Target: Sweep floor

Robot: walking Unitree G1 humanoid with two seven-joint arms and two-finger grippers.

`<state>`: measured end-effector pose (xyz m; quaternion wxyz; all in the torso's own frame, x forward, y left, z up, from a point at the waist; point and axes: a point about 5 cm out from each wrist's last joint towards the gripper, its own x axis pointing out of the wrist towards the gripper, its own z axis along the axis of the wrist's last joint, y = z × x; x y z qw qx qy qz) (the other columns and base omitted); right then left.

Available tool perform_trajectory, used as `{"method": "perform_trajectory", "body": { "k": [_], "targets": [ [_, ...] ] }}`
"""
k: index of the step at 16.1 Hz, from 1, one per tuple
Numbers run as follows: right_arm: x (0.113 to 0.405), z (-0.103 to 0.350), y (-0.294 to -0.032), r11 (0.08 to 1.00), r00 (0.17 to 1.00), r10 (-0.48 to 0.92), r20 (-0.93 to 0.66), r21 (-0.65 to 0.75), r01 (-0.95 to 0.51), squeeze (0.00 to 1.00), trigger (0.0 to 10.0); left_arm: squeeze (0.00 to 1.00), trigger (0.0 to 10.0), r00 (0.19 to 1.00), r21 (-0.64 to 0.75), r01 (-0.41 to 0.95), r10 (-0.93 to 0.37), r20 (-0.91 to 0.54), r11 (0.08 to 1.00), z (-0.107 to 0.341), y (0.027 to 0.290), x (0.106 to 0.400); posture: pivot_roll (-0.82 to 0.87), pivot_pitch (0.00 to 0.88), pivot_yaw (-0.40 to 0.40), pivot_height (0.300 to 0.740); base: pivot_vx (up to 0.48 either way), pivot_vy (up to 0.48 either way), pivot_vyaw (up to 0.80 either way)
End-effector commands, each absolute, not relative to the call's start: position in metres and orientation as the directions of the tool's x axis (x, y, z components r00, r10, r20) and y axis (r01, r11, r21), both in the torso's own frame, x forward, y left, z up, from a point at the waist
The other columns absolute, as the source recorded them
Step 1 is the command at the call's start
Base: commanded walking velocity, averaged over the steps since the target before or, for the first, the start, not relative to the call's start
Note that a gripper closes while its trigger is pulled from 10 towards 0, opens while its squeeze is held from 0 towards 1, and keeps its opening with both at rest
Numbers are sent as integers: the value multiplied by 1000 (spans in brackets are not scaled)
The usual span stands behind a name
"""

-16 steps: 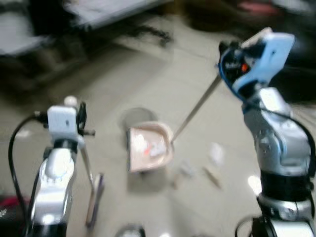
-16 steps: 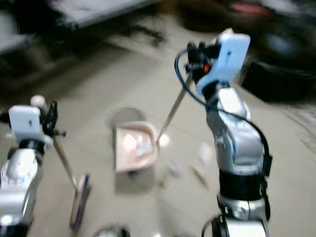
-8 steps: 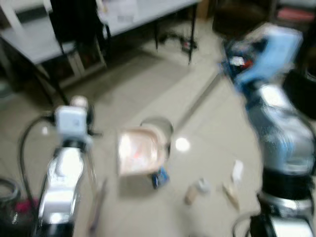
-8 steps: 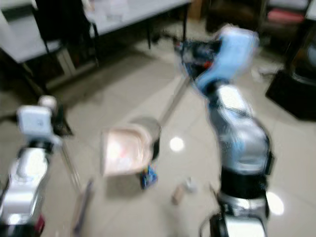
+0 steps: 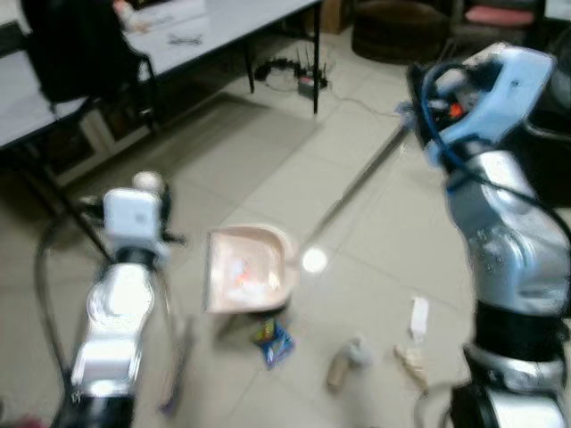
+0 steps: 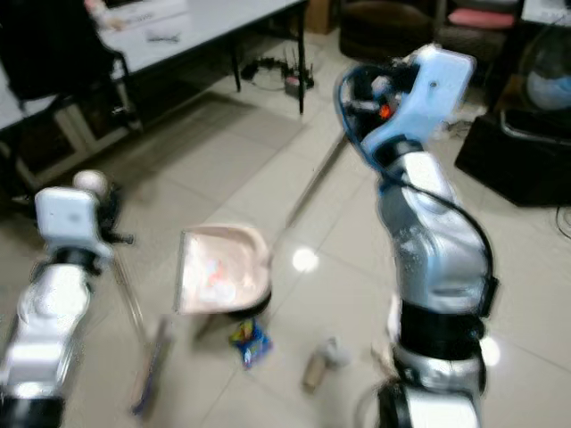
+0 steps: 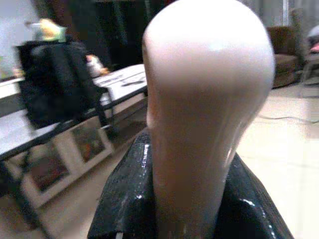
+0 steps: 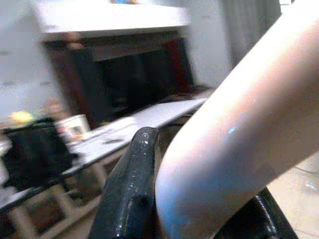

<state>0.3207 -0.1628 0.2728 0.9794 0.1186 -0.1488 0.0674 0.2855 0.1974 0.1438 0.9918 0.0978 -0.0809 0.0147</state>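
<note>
On a tiled floor [image 5: 268, 169], we see our left hand [image 5: 147, 209] clamped on the rounded pale top of a broom handle [image 7: 209, 99], its black fingers [image 7: 124, 199] pressed against both sides of the knob. The thin shaft runs down to the broom head [image 6: 150, 370], which lies low on the tiles beside the left arm; blur leaves its shape hard to read.

Just right of it sits the pink dustpan [image 5: 245, 272], mouth turned toward the broom, with what may be scraps of paper already in its tray. In front of the pan lies a blue snack wrapper [image 5: 272, 341], then a small tube-like piece of litter [image 5: 343, 361], a pale scrap [image 5: 410, 358] and a white slip [image 5: 419, 314], all loose on the floor.

The dustpan's long metal handle [image 5: 357, 183] slants up to our right hand [image 5: 428, 102], raised high and closed around its pale grip, one black finger [image 8: 132, 189] tight against it.

Behind, a white table [image 5: 161, 40] stands with a dark jacket [image 5: 76, 49] draped beside it.
</note>
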Motion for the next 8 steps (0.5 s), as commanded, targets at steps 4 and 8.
{"method": "perform_trajectory", "body": {
  "k": [4,8],
  "targets": [
    [318,290,-149,959,917,163,364,161,-235,0,10000,0,10000,976,208,-102,57,210,973,155,211,283,-41,13,54,740,425,0,200],
    [320,288,-149,955,920,146,364,189,-227,0,10000,0,10000,976,199,-114,72,206,973,153,212,280,-33,20,49,740,400,0,600]
  ]
}}
